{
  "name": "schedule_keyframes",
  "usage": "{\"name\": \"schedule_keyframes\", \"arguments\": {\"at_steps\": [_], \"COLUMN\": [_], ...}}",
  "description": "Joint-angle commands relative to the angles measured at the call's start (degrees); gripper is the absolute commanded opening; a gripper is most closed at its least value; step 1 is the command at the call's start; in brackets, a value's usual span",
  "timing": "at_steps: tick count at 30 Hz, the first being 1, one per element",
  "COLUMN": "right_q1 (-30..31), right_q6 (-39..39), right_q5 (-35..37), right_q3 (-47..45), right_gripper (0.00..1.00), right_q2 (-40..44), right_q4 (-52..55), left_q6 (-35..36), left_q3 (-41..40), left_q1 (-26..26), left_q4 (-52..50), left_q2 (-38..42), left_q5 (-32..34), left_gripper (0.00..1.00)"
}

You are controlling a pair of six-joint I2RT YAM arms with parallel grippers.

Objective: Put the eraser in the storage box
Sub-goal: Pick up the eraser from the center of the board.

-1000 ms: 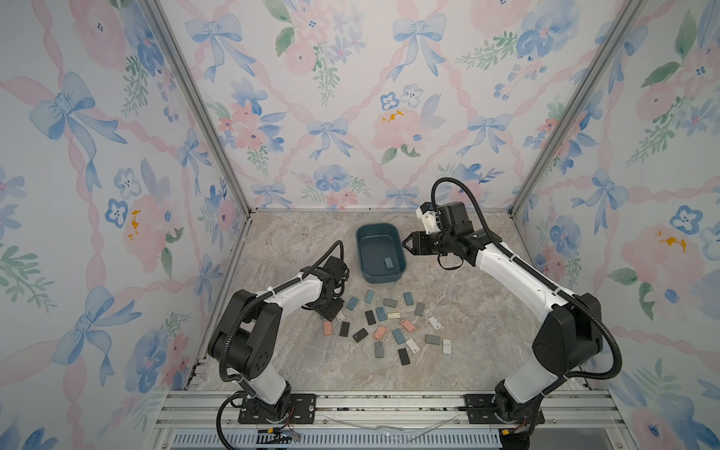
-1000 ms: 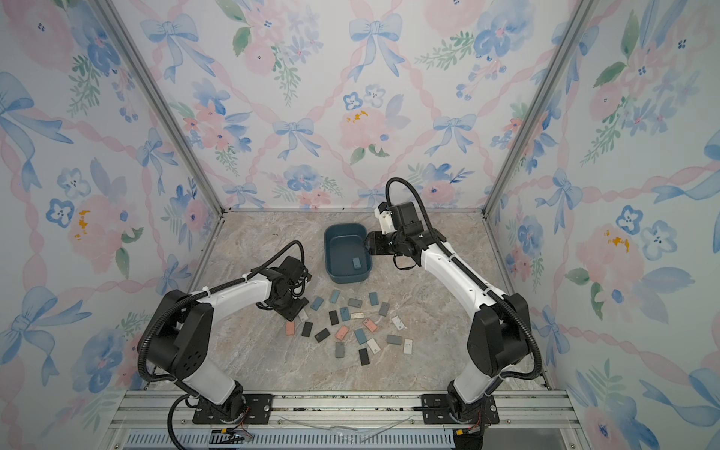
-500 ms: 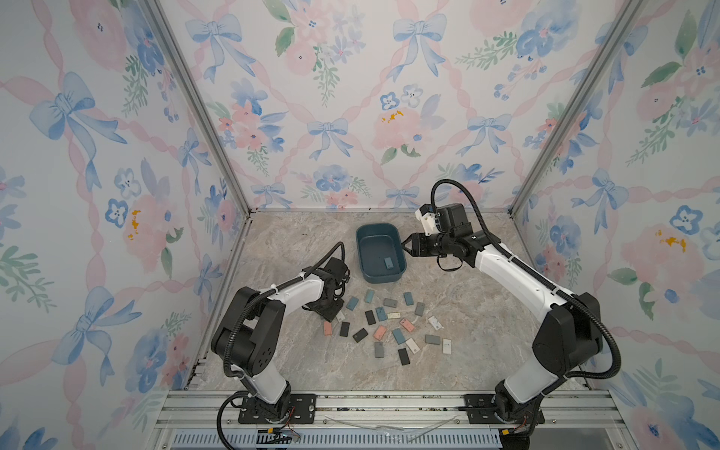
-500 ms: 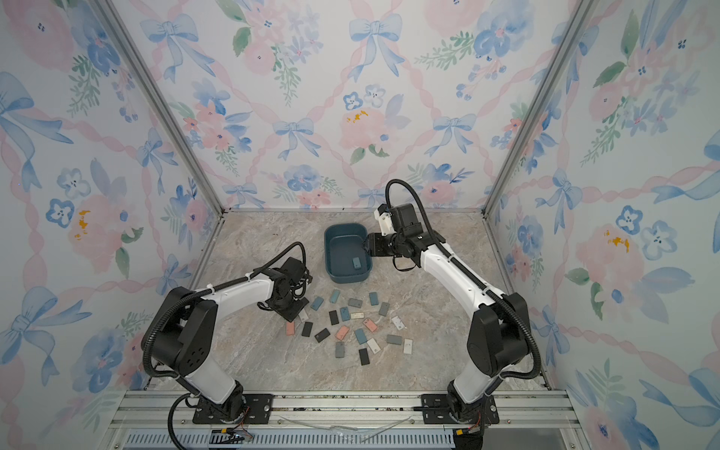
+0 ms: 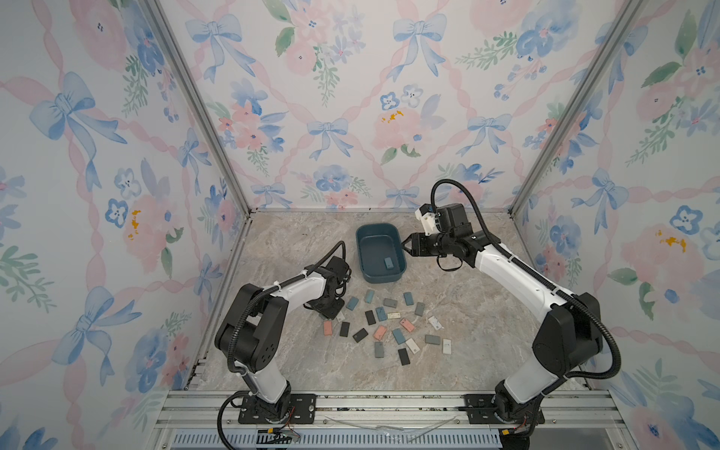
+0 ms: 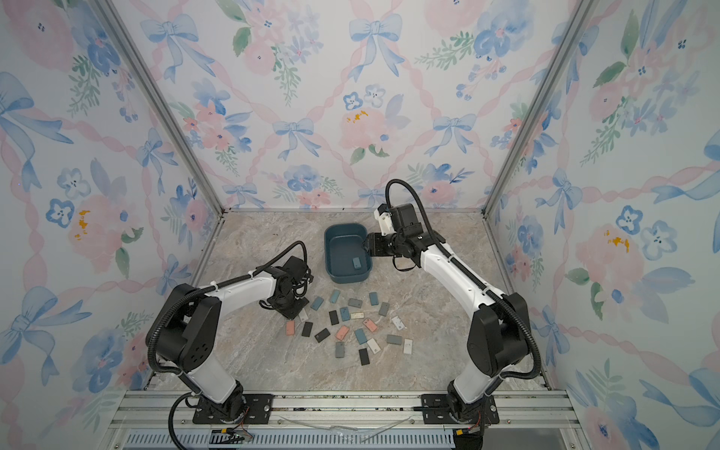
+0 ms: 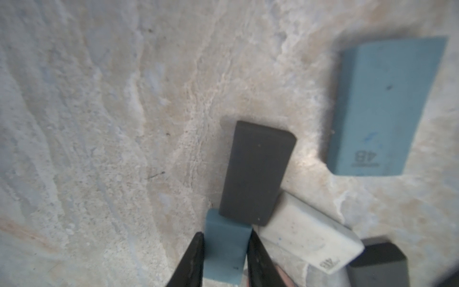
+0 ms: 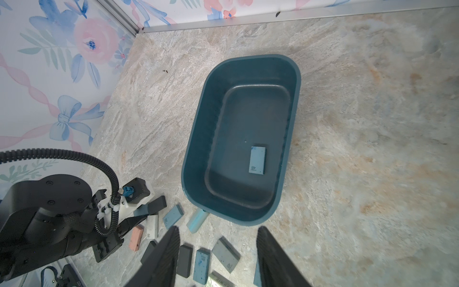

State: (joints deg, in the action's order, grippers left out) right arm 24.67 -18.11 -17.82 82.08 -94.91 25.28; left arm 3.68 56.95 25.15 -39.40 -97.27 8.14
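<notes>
We look into a booth papered with blue bows and pink flowers, floored by a marbled beige surface (image 5: 296, 241). The storage box (image 5: 383, 277), a dark teal-blue plastic tub with rounded corners and low walls, stands near the middle of the back edge. One pale blue rectangular eraser (image 5: 388, 263) lies flat inside it, toward the box's front-right corner.

Between the box and the front edge we see a scatter of small rectangular erasers (image 5: 380, 332) in black, grey, blue, pink and white. The left arm (image 5: 300, 288) reaches down at the left end of this scatter. In its wrist view the jaws are clenched on a teal-blue rectangular eraser (image 7: 224, 251), pressing both of its sides. It has not left the surface. A dark grey eraser (image 7: 255, 171) lies against one end of it, and a white eraser (image 7: 308, 238) lies just beside.

The right arm (image 5: 506, 269) holds its jaws just beside the box's right wall, spread apart and gripping nothing.
</notes>
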Motion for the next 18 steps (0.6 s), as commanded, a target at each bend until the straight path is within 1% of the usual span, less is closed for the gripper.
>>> {"name": "schedule_keyframes", "arguments": {"at_steps": [1,5,7,18], "right_q1": [-0.6,-0.6,-0.6,-0.6], "right_q6": [-1.0,-0.9,-0.9,-1.2], "right_q5": [-0.8,-0.5,-0.5,-0.7], "right_q3": [-0.9,-1.0,-1.0,-1.0], "right_gripper": [0.53,0.53,0.53,0.53], "right_q2": [1.9,2.0,2.0,2.0], "right_q4": [-0.8,-0.8,-0.8,-0.9], "left_q6": [-1.8,-2.0,-2.2,-3.3], "left_q3": [0.3,0.4,0.3,0.2], "left_q1": [-1.6,-1.9,-2.0,-2.3], "left_q4": [-0.9,-1.0,-1.0,-1.0], "left_q2": [-2.6,-1.8,-1.0,1.9], "left_q5": [0.6,-0.6,-0.8,-1.4], "left_gripper": [0.29,0.28,0.26,0.26]}}
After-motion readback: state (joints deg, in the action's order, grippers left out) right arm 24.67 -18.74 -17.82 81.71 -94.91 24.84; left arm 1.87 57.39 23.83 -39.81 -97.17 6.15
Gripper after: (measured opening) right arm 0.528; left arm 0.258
